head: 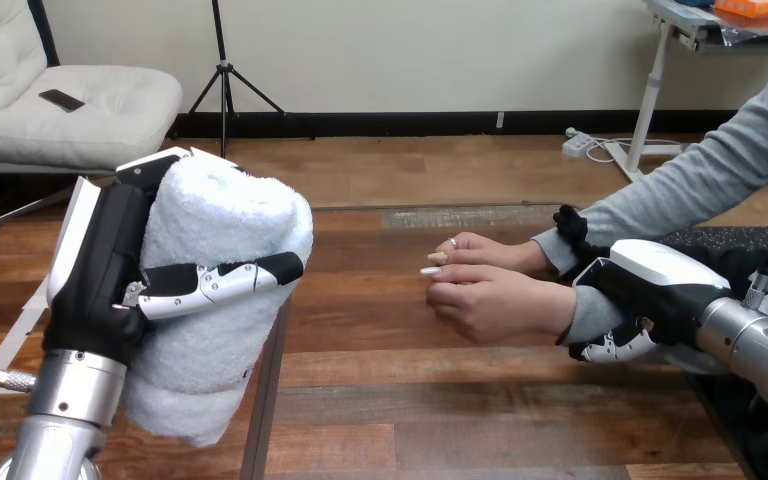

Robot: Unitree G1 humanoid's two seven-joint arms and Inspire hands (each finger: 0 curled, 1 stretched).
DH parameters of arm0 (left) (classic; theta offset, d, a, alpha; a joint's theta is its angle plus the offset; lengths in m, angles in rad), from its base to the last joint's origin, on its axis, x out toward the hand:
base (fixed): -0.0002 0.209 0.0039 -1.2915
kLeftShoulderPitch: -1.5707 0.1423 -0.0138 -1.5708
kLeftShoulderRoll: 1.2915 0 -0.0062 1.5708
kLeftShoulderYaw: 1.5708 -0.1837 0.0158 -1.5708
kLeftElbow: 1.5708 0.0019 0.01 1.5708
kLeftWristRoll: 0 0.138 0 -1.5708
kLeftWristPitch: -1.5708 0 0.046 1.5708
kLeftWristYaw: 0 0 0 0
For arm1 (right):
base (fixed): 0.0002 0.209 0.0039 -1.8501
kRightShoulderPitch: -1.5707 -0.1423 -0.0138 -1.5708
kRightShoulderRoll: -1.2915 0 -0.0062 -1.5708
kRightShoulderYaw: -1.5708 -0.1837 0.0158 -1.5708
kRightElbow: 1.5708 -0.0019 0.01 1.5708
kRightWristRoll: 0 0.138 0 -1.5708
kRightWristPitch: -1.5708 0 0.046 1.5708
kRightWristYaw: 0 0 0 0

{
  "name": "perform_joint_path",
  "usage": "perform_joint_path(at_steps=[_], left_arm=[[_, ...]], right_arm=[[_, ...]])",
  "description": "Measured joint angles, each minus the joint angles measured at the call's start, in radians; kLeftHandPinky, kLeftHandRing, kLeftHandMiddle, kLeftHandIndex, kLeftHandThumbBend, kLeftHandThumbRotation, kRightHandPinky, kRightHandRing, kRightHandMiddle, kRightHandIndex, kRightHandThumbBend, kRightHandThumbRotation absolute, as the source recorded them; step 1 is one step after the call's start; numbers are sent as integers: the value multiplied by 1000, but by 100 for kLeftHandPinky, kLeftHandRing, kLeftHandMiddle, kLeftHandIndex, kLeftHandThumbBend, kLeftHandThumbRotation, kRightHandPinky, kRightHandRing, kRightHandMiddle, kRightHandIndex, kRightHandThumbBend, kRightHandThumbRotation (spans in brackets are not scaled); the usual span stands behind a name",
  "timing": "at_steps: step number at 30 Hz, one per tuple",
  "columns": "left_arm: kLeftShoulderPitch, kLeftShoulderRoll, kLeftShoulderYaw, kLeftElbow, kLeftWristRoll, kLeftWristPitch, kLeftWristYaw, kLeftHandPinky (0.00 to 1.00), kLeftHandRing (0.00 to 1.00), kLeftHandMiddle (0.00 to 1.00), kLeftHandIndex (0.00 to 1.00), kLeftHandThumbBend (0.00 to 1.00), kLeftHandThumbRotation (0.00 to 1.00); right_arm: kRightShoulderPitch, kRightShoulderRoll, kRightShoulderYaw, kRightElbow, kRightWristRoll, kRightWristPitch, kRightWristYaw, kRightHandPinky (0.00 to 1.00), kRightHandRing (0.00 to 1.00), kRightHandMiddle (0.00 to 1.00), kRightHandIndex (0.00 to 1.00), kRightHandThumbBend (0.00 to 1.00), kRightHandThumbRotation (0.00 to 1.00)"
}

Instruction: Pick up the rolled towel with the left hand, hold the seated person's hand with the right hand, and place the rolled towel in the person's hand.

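A white rolled towel (222, 290) stands upright, lifted at the left of the head view. My left hand (110, 270) is shut on it, with its thumb curled across the towel's front. At the right, the person's two hands (485, 290) rest together on the wooden table (380, 400), the nearer one curled with its fingers pointing left. My right hand (650, 295) is wrapped round the grey-sleeved wrist of that nearer hand, with fingers (615, 345) curling under the wrist. The towel is well left of the person's hands, apart from them.
A seam between two table sections (265, 400) runs toward me just under the towel. A stretch of bare wood lies between the towel and the person's hands. The person's grey-sleeved forearm (700, 180) comes in from the upper right.
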Motion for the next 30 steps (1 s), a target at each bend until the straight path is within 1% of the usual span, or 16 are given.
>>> perform_joint_path(at_steps=[7,11,20,30], left_arm=[[-3,-8,0,20,-5,-14,8,24,28,35,40,59,0],[-15,-20,0,56,-13,-32,8,23,28,35,40,59,0],[-73,-45,1,178,-51,-57,0,24,29,36,40,57,0],[-160,-64,3,356,-85,-113,-42,25,30,37,40,58,0]], right_arm=[[0,0,0,1,0,0,0,27,31,37,38,44,9],[0,0,0,3,0,0,0,27,32,37,38,44,8],[0,0,0,4,0,1,1,28,32,38,39,45,11],[0,0,0,4,-1,1,1,28,32,38,38,45,14]])
